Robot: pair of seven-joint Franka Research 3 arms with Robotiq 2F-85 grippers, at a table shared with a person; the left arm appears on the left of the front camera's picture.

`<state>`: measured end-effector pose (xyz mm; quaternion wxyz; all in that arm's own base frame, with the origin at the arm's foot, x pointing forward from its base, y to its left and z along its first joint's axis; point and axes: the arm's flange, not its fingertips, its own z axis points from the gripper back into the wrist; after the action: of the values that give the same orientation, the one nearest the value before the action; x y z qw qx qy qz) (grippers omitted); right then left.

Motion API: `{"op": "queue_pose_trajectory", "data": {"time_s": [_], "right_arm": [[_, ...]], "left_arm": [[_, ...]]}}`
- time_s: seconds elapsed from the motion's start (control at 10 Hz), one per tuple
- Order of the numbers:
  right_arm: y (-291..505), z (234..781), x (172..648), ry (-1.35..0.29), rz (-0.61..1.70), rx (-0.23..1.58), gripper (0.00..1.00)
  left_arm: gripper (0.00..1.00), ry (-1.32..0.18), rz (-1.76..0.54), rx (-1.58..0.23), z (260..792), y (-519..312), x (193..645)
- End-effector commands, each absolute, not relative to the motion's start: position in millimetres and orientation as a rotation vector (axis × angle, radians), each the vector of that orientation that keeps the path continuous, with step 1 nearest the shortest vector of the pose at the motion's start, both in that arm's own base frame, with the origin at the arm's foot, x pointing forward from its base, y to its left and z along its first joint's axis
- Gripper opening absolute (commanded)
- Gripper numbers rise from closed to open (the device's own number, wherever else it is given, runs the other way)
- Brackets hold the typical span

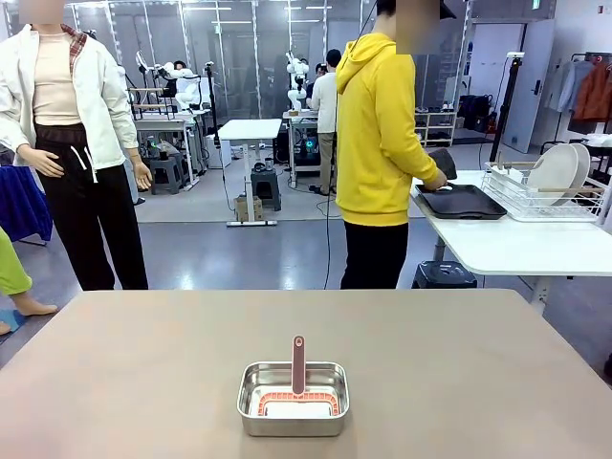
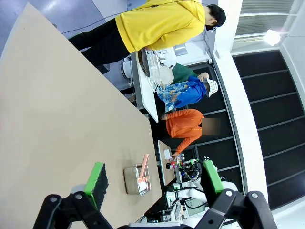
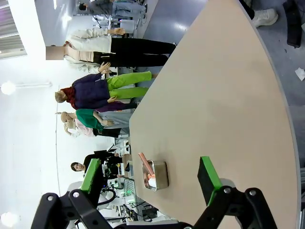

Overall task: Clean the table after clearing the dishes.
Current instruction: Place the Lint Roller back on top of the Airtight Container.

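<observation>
A wide lab floor with other benches is seen behind the table (image 1: 143, 373), whose taupe top fills the lower half of the front view. Near its near edge, about mid-width, a steel pan (image 1: 293, 398) is set flat on the top, with a white and pink pad inside and a pink handle (image 1: 298, 364) standing up from it.

Beyond the far edge, a person in a yellow hoodie (image 1: 378, 134) is turned away toward a white side table (image 1: 516, 244). A dark cloth (image 1: 442, 163) is held in the person's hand over a dark tray (image 1: 461, 202) lying on that side table. Beside the tray a wire rack (image 1: 550, 198) is placed, and white plates (image 1: 562, 168) are stood on edge in it.

In the left wrist view the left gripper (image 2: 155, 179) is held above the table with its jaws spread wide and nothing between the green pads (image 2: 96, 177); the pan lies between them farther off. In the right wrist view the right gripper (image 3: 150, 176) is likewise spread wide and empty above the table, with the pan seen beyond it.
</observation>
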<state>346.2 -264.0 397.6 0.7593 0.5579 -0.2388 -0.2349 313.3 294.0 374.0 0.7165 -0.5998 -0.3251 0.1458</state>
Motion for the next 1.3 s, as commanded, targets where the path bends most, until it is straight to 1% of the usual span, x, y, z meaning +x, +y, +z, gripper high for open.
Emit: {"op": "queue_pose_trajectory", "data": {"time_s": [0.0, 1.2], "right_arm": [[-265.9, 398.7, 344.5, -0.522, -0.492, 1.216, 1.00], [-265.9, 398.7, 344.5, -0.522, -0.492, 1.216, 1.00]], "left_arm": [[1.00, -0.710, 0.329, -1.341, 379.7, 296.7, 311.8], [1.00, -0.710, 0.329, -1.341, 379.7, 296.7, 311.8]]}}
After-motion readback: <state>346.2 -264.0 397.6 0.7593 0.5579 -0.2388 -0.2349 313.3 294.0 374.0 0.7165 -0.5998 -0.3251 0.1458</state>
